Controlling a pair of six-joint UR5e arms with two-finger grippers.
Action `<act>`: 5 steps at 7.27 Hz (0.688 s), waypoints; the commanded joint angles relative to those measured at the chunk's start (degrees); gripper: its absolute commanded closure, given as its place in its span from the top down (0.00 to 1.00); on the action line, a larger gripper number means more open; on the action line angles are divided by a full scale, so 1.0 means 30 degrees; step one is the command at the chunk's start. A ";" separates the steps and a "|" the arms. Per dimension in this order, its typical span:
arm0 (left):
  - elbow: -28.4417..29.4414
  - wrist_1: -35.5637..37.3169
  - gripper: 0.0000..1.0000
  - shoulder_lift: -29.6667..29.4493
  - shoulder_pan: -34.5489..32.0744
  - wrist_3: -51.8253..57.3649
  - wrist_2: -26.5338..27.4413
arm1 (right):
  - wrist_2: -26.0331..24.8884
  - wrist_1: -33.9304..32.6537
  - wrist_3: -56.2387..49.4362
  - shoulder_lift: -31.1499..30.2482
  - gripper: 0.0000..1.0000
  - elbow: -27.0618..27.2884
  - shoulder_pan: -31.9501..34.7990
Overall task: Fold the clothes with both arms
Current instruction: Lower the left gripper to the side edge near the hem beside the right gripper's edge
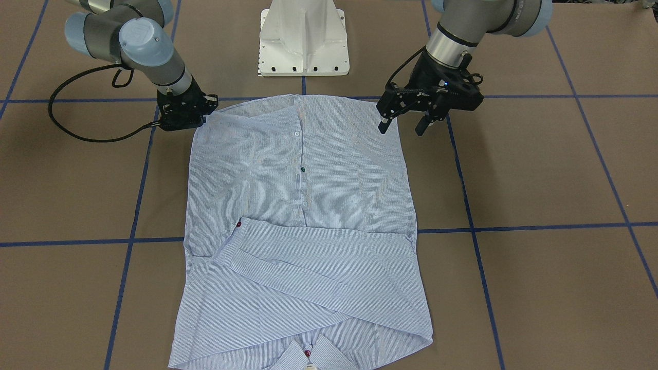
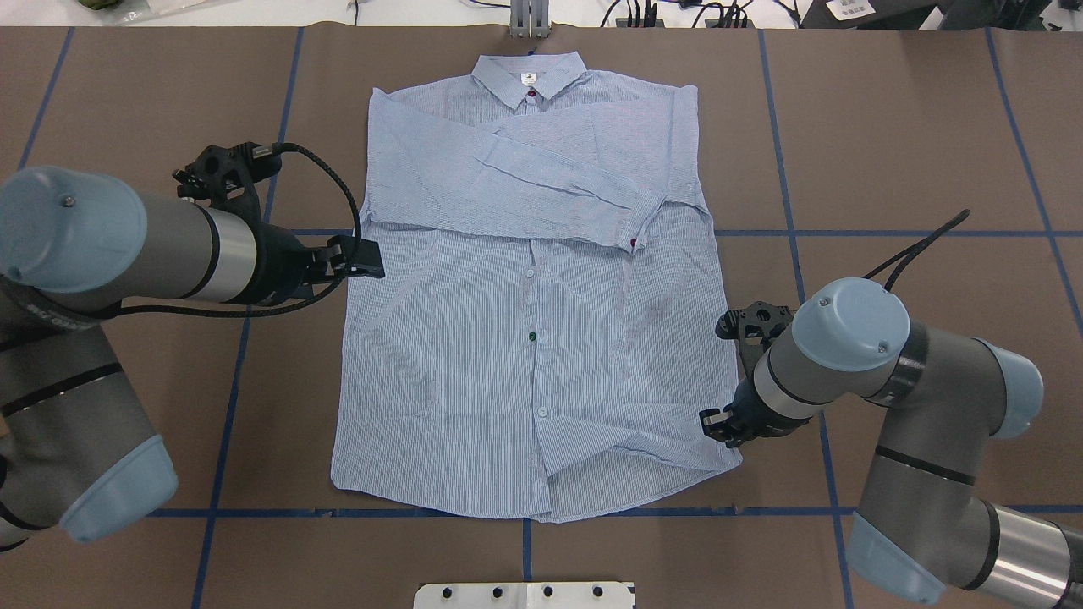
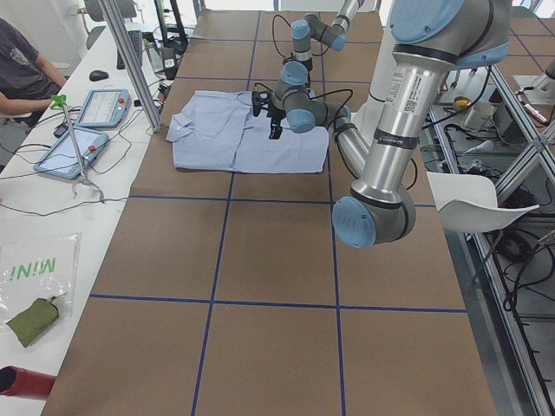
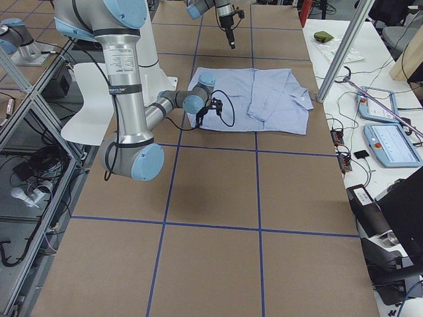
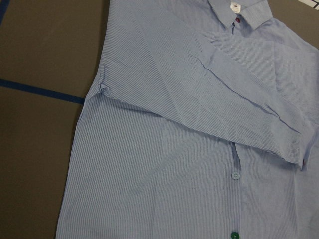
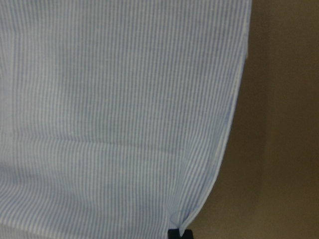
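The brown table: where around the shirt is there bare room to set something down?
Bare brown table lies either side of the collar end of the light blue-and-white striped shirt. It is crowded lower down: the black left gripper hovers open at one side edge, and the black right gripper pinches the hem corner.

A light blue striped cloth button-up shirt (image 2: 508, 355) lies flat on the brown table (image 2: 888, 127). The black left gripper (image 1: 402, 128) hangs at its left edge, and the black right gripper (image 2: 717, 420) is on its right hem corner.
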 commanded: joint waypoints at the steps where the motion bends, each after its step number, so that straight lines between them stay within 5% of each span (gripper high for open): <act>1: 0.0091 -0.0048 1.00 0.1266 0.2538 -0.0547 0.0081 | -0.0107 0.0040 0.0746 0.0038 0.00 0.1175 0.0169; 3: 0.1080 0.0010 1.00 0.1242 0.5002 -0.2684 0.1396 | -0.0078 0.0129 0.1632 0.0068 0.00 0.1617 0.0287; 5: 0.2109 0.0069 0.98 0.1241 0.5219 -0.2661 0.1719 | -0.0049 0.0129 0.1633 0.0039 0.00 0.1824 0.0491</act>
